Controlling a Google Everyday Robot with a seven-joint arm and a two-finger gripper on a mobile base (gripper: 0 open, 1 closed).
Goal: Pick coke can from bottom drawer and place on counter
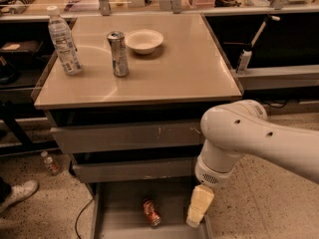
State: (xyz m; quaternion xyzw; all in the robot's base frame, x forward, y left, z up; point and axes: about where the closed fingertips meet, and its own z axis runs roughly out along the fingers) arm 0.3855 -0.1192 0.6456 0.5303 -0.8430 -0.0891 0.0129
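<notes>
Gripper (pixel 199 208) hangs low over the right side of the open bottom drawer (pixel 117 210), pointing down from the wrist of the white arm (pixel 249 138). You can't tell from this view how far open it is, so treat that as unknown. It holds nothing.

Coke can (pixel 151 212) is on the drawer floor, about mid-width and toward the front, apparently lying on its side at a slant. It sits near the gripper, to the gripper's left in the camera view, and is not touching it.

Status as I read it:
- Done: drawer is out far enough to expose the can, and the gripper is down at drawer level.
- Not yet done: lining up over the can, grasp, lift, transfer, release.

So you're early, in the approach phase, with the whole pick and the whole place left.

What's left calls for a sideways shift toward the can, then a descent onto it. A can lying down may roll when touched. The lift has to clear the two upper drawer fronts before going up to the counter (pixel 189 78).

Counter has bare surface across the front and right. Water bottle (pixel 64 46), silver can (pixel 117 54) and bowl (pixel 143 40) are grouped back-left, so aim away from those.
</notes>
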